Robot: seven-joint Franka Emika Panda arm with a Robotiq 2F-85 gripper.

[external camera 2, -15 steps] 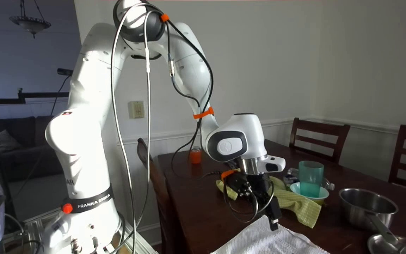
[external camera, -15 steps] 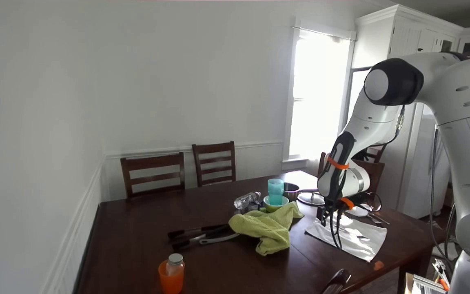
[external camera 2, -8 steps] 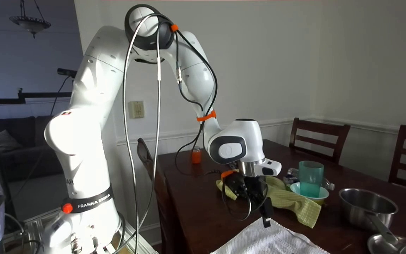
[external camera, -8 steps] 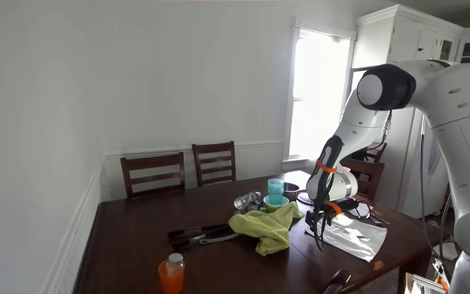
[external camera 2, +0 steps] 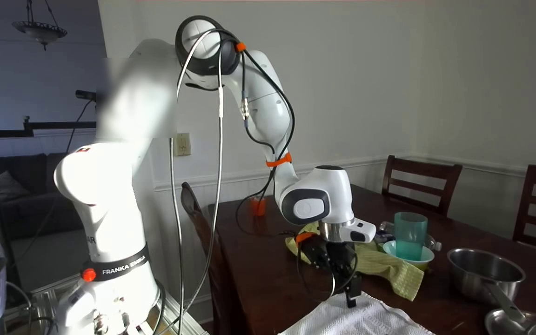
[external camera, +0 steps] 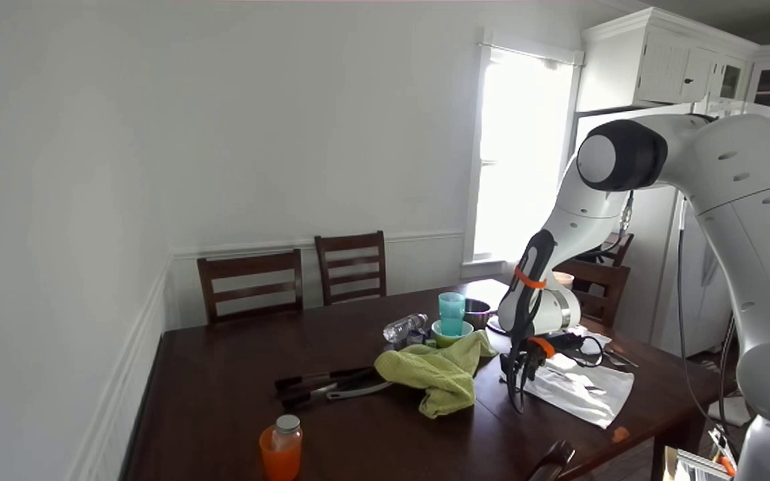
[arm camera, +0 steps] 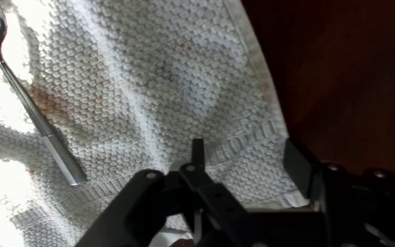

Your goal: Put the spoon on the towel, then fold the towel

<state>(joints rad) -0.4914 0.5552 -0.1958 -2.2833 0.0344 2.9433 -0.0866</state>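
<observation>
Lowered further, the gripper (arm camera: 245,157) is spread wide, one corner of the white towel (arm camera: 149,103) framed between its jaws.

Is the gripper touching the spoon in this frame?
Apart: in the wrist view, white towel shows between the spoon and the open gripper.

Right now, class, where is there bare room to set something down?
Bare: dark wooden table between orange cup and green cloth; also between black handles and brown wooden chairs. Crowded: around the translucent teal cup and clear plastic bottle.
</observation>
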